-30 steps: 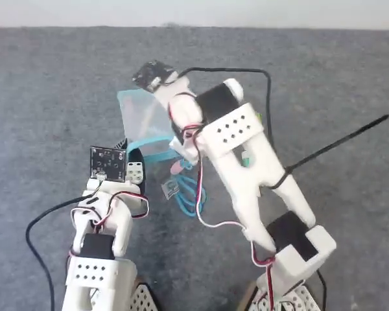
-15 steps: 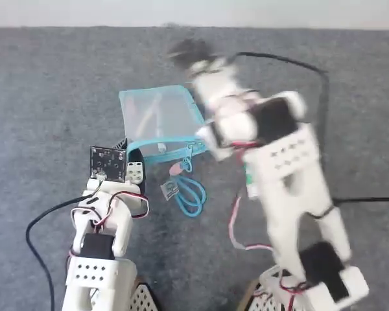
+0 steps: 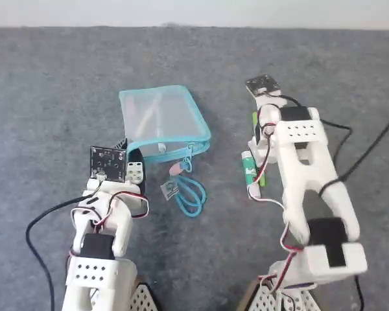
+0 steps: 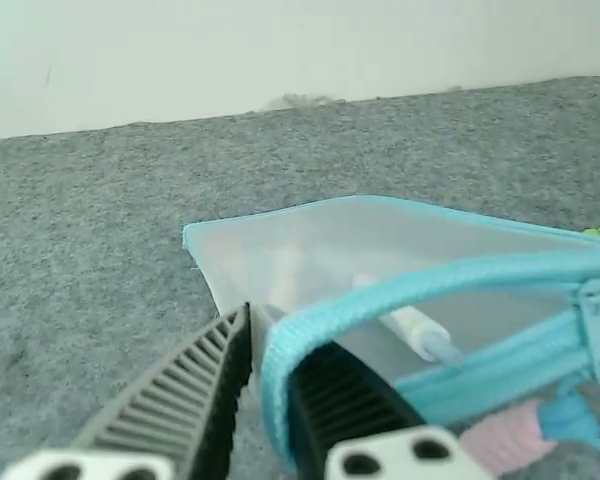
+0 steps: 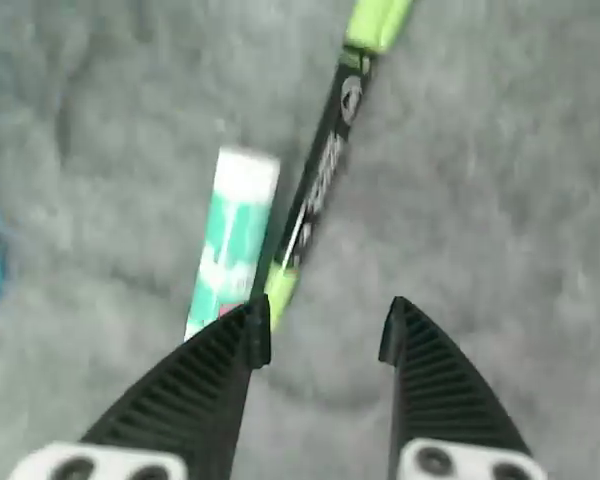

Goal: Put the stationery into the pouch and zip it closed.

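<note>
A clear pouch [image 3: 161, 120] with teal edging lies flat, and pale stick-like items show through it. My left gripper [image 3: 132, 159] is at its near left corner. In the left wrist view this gripper [image 4: 271, 348] is shut on the pouch's teal zip edge [image 4: 380, 296]; a white pen [image 4: 408, 328] lies inside. To the right of the pouch lie a green-and-black pen [image 5: 326, 165] and a white-and-green glue stick [image 5: 231, 238]. My right gripper [image 5: 325, 322] hangs open just above them. From above, the glue stick [image 3: 249, 170] lies beside the right arm [image 3: 297, 139].
A blue cord loop [image 3: 190, 194] with a pink tag [image 3: 176, 168] and a small grey tag [image 3: 170, 189] trails from the pouch's zip end toward the arms. Grey carpet [image 3: 52, 97] covers the table. A pale wall edge runs along the back.
The right arm swung away from above the pouch to the right and now hangs over the pen and glue stick. The left arm and pouch have stayed put.
</note>
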{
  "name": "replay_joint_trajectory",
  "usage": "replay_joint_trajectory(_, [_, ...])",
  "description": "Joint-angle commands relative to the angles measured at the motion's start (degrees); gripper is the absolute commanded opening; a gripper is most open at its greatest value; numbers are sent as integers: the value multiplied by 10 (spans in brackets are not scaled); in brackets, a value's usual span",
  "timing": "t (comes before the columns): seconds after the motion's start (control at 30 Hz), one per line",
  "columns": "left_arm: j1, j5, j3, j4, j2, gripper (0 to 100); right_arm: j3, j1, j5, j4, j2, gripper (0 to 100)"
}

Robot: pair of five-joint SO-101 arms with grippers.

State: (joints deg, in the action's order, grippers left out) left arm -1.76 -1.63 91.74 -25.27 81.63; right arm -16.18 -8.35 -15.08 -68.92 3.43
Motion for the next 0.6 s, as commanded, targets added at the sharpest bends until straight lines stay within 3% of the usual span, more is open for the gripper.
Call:
replay_joint_trajectory(0.0, [8,5,-11,-2,-5,12,3,8,6,41,21,173])
replay_joint_trajectory(0.57, [8,5,-11,-3,-4,12,-7,-11,6,60,73,173])
